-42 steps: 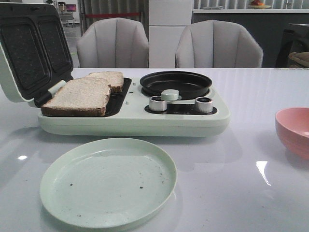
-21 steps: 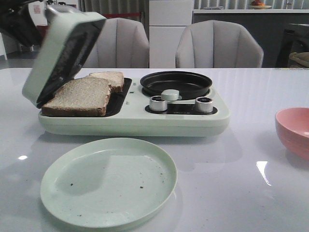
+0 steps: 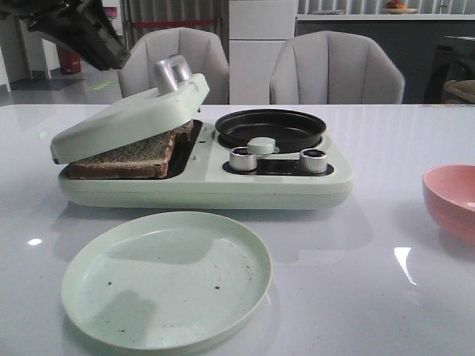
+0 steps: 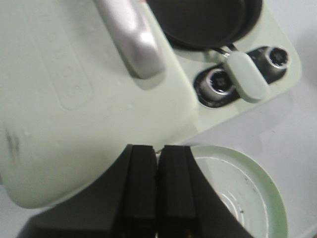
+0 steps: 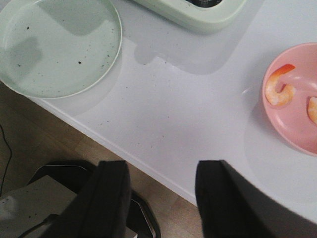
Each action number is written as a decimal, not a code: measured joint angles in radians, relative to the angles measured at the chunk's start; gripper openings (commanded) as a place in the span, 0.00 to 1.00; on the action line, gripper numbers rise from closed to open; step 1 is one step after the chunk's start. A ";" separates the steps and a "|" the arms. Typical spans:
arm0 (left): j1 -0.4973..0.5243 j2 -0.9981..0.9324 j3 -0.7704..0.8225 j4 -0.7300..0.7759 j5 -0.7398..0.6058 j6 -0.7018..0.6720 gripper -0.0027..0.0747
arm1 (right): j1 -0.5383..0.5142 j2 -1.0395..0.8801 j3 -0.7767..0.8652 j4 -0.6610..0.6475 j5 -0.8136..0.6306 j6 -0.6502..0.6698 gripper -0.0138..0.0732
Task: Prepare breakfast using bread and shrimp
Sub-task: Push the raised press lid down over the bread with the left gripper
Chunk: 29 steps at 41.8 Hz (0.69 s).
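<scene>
Bread (image 3: 122,158) sits in the sandwich maker's left bay w/ lid (image 3: 126,119) resting on it, not fully down, so I'd press w/ left gripper (image 4: 157,153), fingers pinched together on nothing, evenly beside handle (image 4: 131,39), while right gripper (image 5: 161,191) idles partly open.

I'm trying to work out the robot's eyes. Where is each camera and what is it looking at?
Front view: faces forward over the table at the sandwich maker; left arm top-left.
Left wrist view: above the lid, looking down; left gripper jaws shut.
Right wrist view: over the table edge, sees shrimp; right gripper jaws open.
All three show the green plate.
</scene>
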 measured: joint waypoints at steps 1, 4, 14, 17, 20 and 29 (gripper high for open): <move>-0.017 -0.017 0.018 0.000 -0.007 0.002 0.16 | 0.000 0.000 0.000 0.000 0.000 0.000 0.64; -0.056 -0.075 0.077 0.002 -0.033 0.009 0.16 | 0.000 0.000 0.000 0.000 0.000 0.000 0.64; -0.154 -0.290 0.266 0.008 -0.089 0.012 0.16 | 0.000 0.000 0.000 0.000 0.000 0.000 0.64; -0.169 -0.354 0.317 0.009 -0.094 0.012 0.16 | 0.000 0.000 0.000 0.000 0.000 0.000 0.64; -0.177 -0.419 0.366 0.010 -0.094 0.015 0.16 | 0.000 0.000 0.000 0.000 0.000 0.000 0.64; -0.182 -0.606 0.484 0.014 -0.094 0.017 0.16 | 0.000 0.000 0.000 0.000 -0.006 0.000 0.64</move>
